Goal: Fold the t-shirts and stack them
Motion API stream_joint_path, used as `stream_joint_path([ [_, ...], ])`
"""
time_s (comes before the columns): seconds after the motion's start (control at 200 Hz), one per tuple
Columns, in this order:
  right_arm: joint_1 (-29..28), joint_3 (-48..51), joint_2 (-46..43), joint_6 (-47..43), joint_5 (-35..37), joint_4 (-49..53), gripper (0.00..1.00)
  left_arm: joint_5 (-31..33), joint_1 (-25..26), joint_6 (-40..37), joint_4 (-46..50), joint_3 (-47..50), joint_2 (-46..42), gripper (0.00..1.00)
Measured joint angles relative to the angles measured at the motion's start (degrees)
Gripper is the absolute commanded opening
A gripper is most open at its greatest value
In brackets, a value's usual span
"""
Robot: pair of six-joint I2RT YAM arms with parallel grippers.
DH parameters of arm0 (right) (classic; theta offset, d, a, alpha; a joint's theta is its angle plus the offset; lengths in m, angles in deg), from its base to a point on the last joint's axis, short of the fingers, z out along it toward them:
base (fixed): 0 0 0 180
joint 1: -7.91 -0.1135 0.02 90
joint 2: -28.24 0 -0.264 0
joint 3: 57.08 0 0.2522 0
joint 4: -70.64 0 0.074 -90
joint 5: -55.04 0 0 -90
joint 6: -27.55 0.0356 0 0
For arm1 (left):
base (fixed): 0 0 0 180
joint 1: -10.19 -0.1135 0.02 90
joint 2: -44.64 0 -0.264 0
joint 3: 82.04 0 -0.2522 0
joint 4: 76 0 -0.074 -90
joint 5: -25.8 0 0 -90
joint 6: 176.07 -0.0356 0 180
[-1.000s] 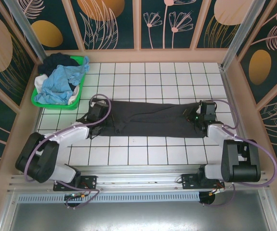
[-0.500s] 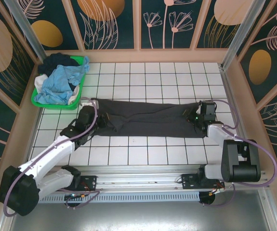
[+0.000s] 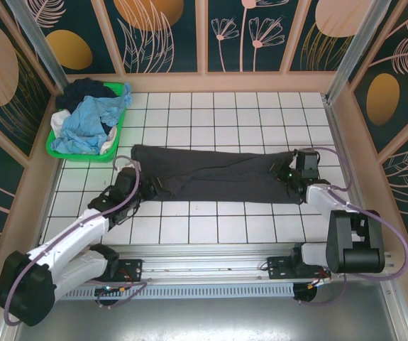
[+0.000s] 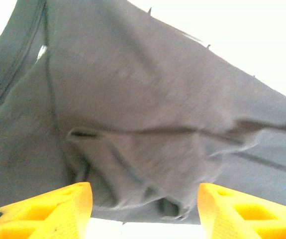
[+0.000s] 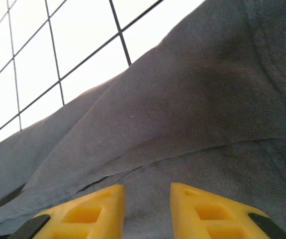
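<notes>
Across the middle of the white tiled table the charcoal t-shirt lies as a long flat band of matte knit with a stitched hem. Its left end now sits about where it did a second ago, still wrinkled. The left gripper has let go: its yellow fingers stand wide apart, clear of the wrinkled edge. The right gripper sits over the right end, fingers narrowly apart; whether it pinches cloth cannot be told. The stretch appears complete and a crosswise fold likely follows. Other t-shirts lie crumpled in the green basket.
</notes>
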Motion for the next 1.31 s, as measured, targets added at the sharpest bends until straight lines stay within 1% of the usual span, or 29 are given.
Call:
stream_joint_path([
  [0.055,-0.22,0.00,-0.35,0.68,-0.66,-0.37,0.25,-0.39,0.00,-0.44,-1.75,-3.17,2.82,0.59],
  [0.085,-0.50,0.00,-0.42,1.16,-0.68,-0.68,0.25,-0.81,0.00,-0.76,-2.82,-4.76,4.94,0.58],
  [0.155,-2.23,-0.20,-0.42,1.68,-0.52,-0.94,0.24,-2.51,0.00,-1.33,-5.86,-8.26,11.06,0.56],
  [0.32,-9.18,-1.27,-0.11,2.36,-0.20,-3.78,0.25,-8.90,0.00,-1.25,-14.56,-12.66,27.12,0.51],
  [0.41,-10.32,-3.19,2.89,2.51,-0.35,-5.07,0.24,-10.14,0.02,-1.40,-16.04,-14.32,34.42,0.50],
  [0.485,-10.49,-4.31,6.12,2.49,0.39,-5.60,0.24,-10.05,0.02,-1.73,-15.63,-14.21,36.85,0.51],
  [0.586,-10.43,-4.26,8.72,2.40,2.01,-5.27,0.24,-8.20,0.00,-2.45,-15.61,-11.82,35.91,0.56],
  [0.676,-9.64,-4.17,10.19,2.19,2.62,-5.16,0.23,-6.05,0.00,-2.62,-15.39,-7.15,32.89,0.55],
  [0.851,-5.14,-3.21,11.26,1.20,2.14,-4.48,0.23,-4.48,0.00,-1.36,-15.93,2.43,26.97,0.55],
  [1.061,-0.94,-1.18,9.75,0.76,1.07,-2.54,0.23,-3.72,0.00,1.22,-14.62,7.10,19.56,0.59],
  [1.176,-2.01,-1.22,6.45,0.76,0.59,-1.29,0.24,-3.37,0.00,2.34,-13.42,8.33,15.98,0.64],
  [1.306,-6.29,-2.10,2.51,0.96,0.59,-0.85,0.24,-1.97,0.00,3.26,-10.54,9.11,11.98,0.69],
])
